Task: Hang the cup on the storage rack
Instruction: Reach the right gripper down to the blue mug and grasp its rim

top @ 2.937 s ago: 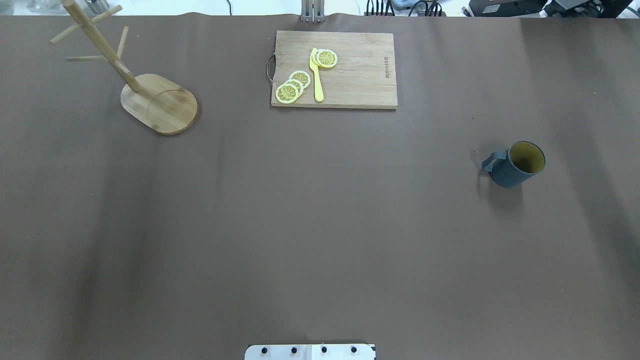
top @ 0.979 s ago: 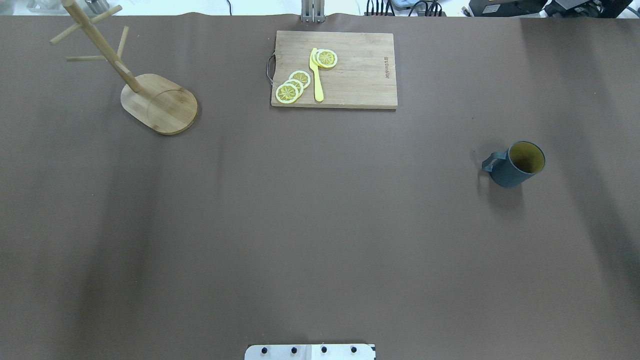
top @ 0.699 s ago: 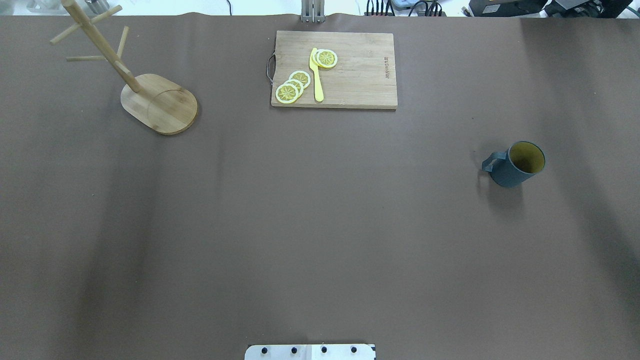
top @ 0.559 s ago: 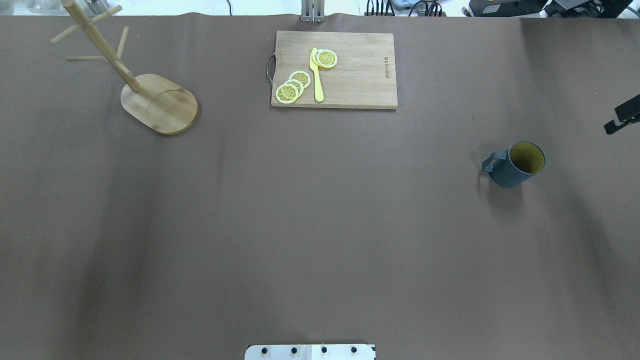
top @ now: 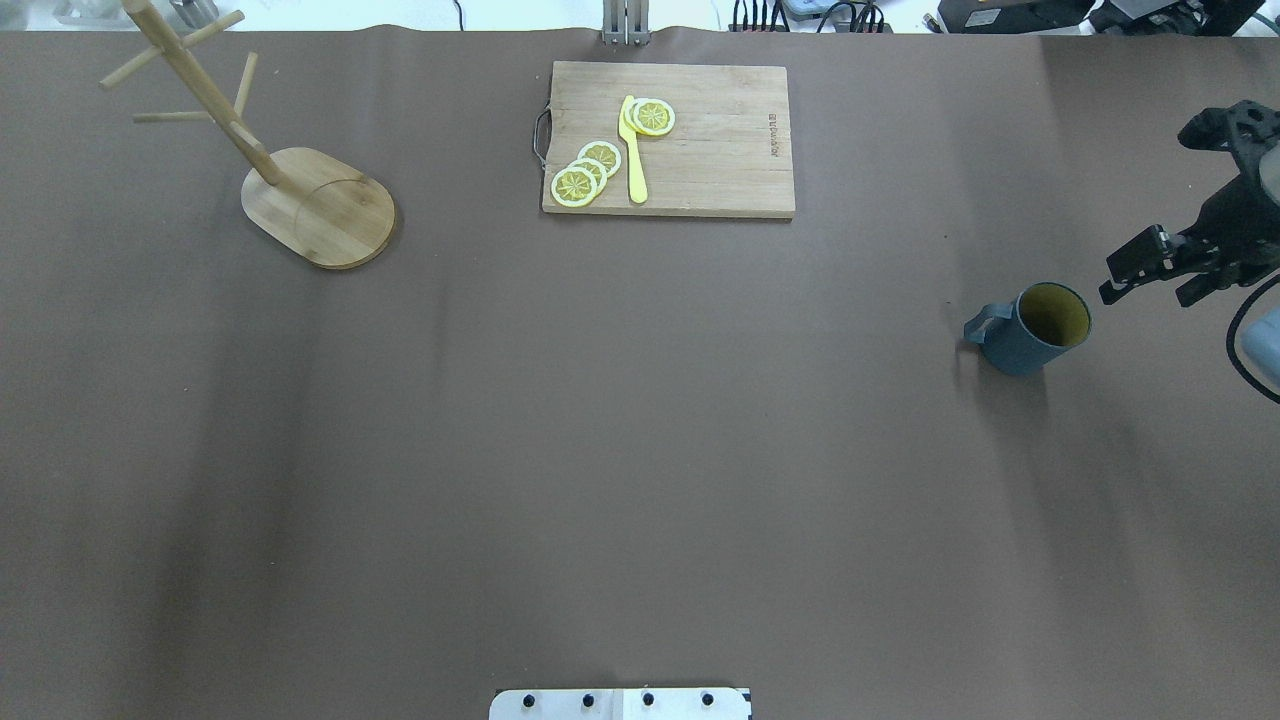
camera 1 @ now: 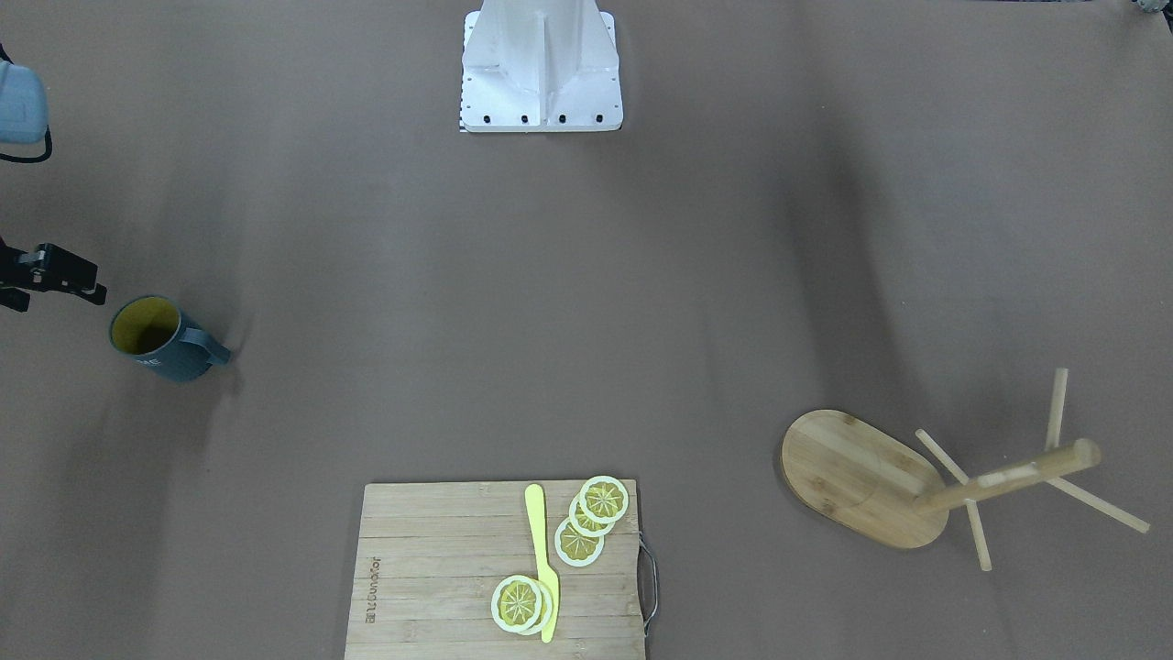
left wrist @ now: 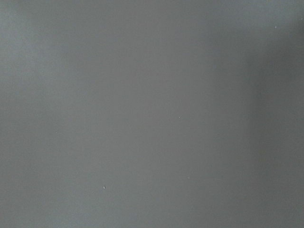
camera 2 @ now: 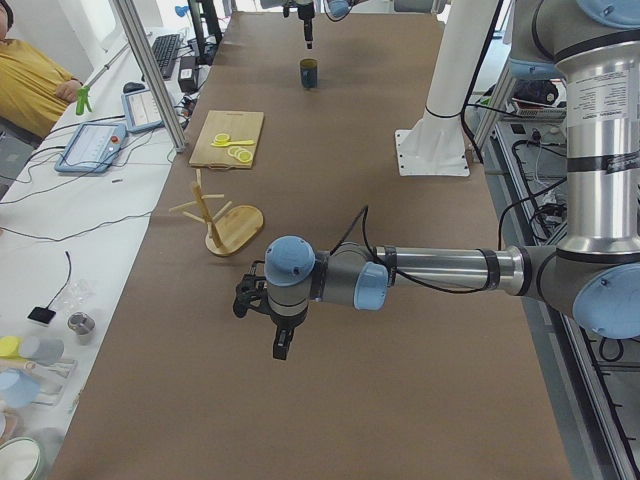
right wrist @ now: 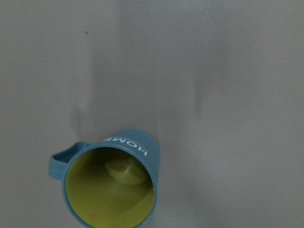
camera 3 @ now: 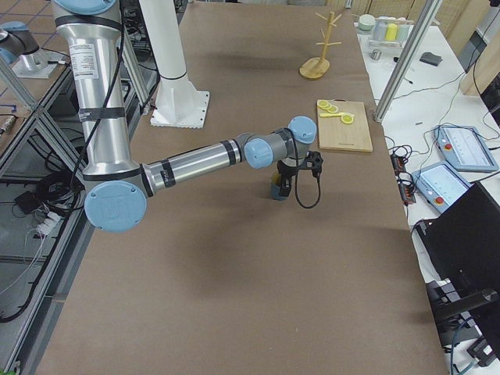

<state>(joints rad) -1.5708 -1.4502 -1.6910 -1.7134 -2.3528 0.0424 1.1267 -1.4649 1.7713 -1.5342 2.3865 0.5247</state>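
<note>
Since the overhead picture of a moment ago, where only a dark tip poked in at the right edge, my right tool (top: 1148, 290) has come well in over the desk (top: 640, 450). The cup (top: 1028, 330) and the storage rack (top: 300, 190) have not shifted.

The desk wears a plain brown cover. Seen from overhead, a cutting board (top: 700, 150) with lemon slices (top: 588, 172) and a yellow knife (top: 633, 160) lies at 12 o'clock, the rack stands at 10 o'clock, and the cup stands upright near 3 o'clock, handle toward 9. White benches with tablets run along the far side, and a person in a yellow shirt (camera 2: 30, 80) sits there.

The right tool hangs just beside the cup, at its 2 o'clock, apart from it, its jaws released and holding nothing. In its wrist view the cup sits at 7 o'clock, yellow inside showing.

My left tool (camera 2: 281, 345) shows only in the side view, over bare desk well apart from the rack; I cannot tell whether it is released or clenched.
</note>
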